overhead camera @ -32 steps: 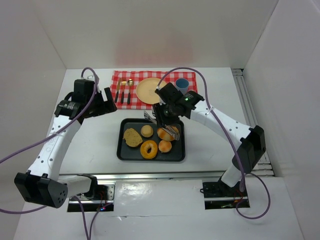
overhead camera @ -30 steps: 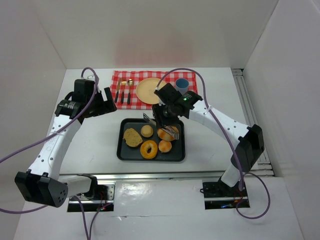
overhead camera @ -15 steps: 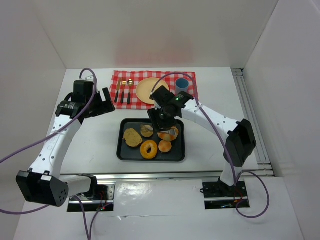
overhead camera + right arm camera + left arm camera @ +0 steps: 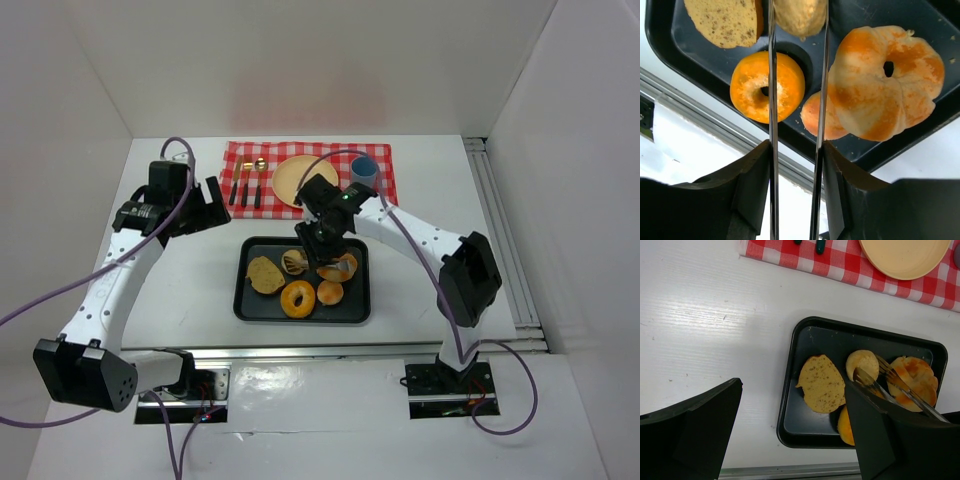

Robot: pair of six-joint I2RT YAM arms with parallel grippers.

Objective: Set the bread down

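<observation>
A black tray (image 4: 250, 300) holds several breads: a flat seeded slice (image 4: 265, 274), a small pale bun (image 4: 293, 262), a glazed ring (image 4: 298, 299), a small orange bun (image 4: 330, 292) and a large knotted roll (image 4: 343, 268). My right gripper (image 4: 322, 243) is shut on metal tongs (image 4: 772, 100). The tong blades run forward on either side of the small pale bun (image 4: 800, 15), close against it. My left gripper (image 4: 205, 205) hangs open over the table left of the tray, with nothing between its fingers (image 4: 700, 425).
A red checked cloth (image 4: 385, 185) lies behind the tray with a yellow plate (image 4: 296, 180), a blue cup (image 4: 363, 170) and cutlery (image 4: 247, 185). White walls enclose the table on the left, the back and the right. A metal rail (image 4: 300, 352) runs along the near edge.
My right arm has moved down toward the small pale bun, and the tong blades have narrowed around it. The left arm has stayed put.
</observation>
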